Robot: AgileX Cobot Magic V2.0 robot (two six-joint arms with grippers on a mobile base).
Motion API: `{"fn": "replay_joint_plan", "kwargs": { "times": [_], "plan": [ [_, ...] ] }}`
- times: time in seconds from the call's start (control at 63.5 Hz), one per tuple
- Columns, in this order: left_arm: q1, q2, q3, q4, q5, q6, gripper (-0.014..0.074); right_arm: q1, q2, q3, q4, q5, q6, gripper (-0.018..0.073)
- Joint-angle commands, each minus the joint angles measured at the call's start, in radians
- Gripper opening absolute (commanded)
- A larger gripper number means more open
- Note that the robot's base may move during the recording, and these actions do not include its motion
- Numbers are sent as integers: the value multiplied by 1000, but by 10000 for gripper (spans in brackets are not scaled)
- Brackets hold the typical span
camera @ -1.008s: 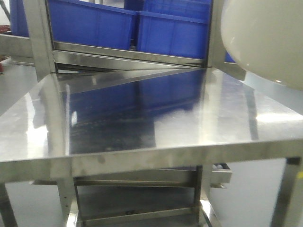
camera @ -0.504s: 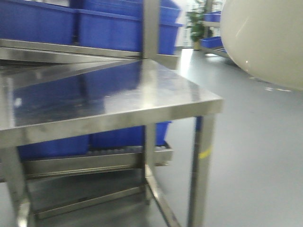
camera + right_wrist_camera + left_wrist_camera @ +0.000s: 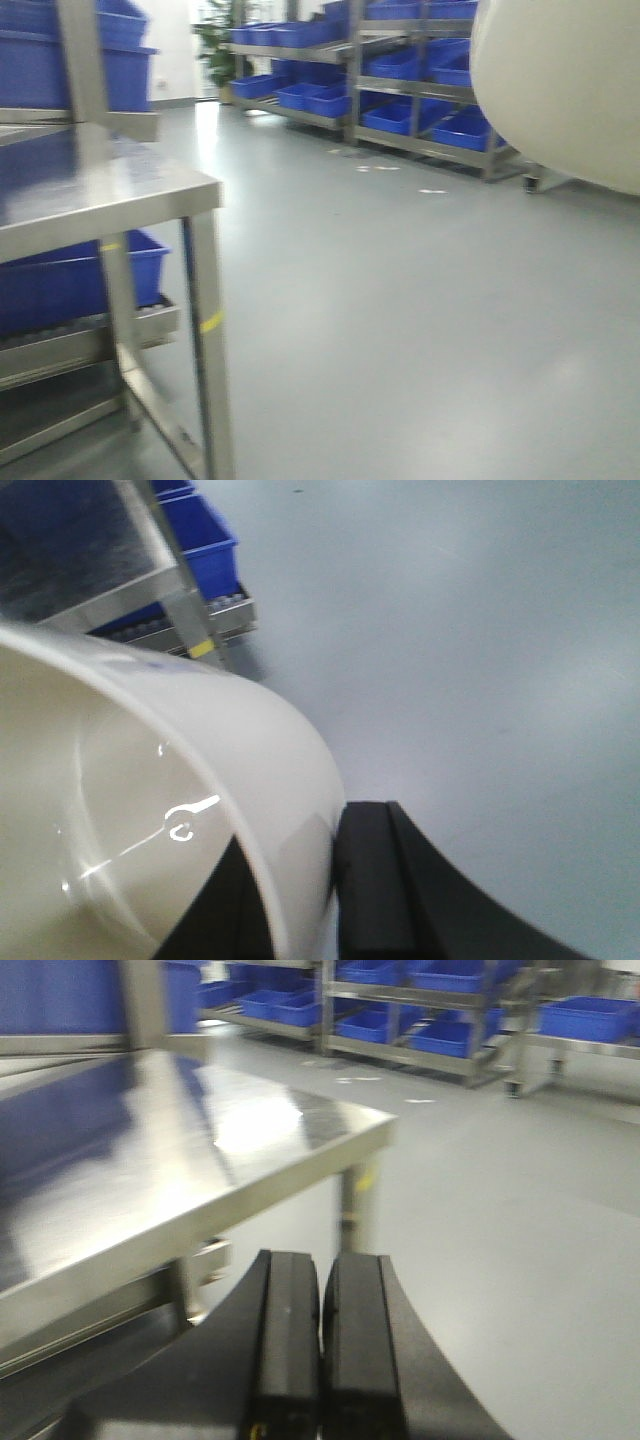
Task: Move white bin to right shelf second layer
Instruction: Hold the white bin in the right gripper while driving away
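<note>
white bin (image 3: 120, 810) wall clamped in right pincer (image 3: 300, 890); left pincer (image 3: 322, 1280) closed, empty.

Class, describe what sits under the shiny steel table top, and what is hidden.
A blue rectangular plastic crate rests on a lower steel shelf beneath the shiny steel table top. The crate's contents are hidden by its wall and the table edge.

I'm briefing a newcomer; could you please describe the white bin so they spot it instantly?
From the steel table on the left, look to the front view's top right. The white bin hangs there, rim between the jaws of the right gripper; it is round and cream, unlike the boxy blue crates behind.
</note>
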Motion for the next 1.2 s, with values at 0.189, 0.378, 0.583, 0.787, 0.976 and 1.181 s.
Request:
{"fn": "replay_joint_plan", "kwargs": {
  "times": [0.189,0.378,0.583,0.787,0.976,1.181],
  "plan": [
    [-2,-14,27,0,-86,-5,85,-9,2,-31,-5,-96,-2,55],
    [-2,-14,27,0,-86,-5,85,-9,2,-31,-5,-96,-2,55],
    [-2,-14,27,0,-86,-5,85,-9,2,-31,-5,-96,-2,55],
    [-2,-14,27,0,-86,-5,85,-9,2,-31,-5,-96,-2,55],
    [-2,-14,27,0,-86,-5,85,-9,1,-31,-5,-94,-2,55],
    [-2,-14,27,0,-86,-5,85,-9,0,-31,-5,-93,-2,55]
  ]
}}
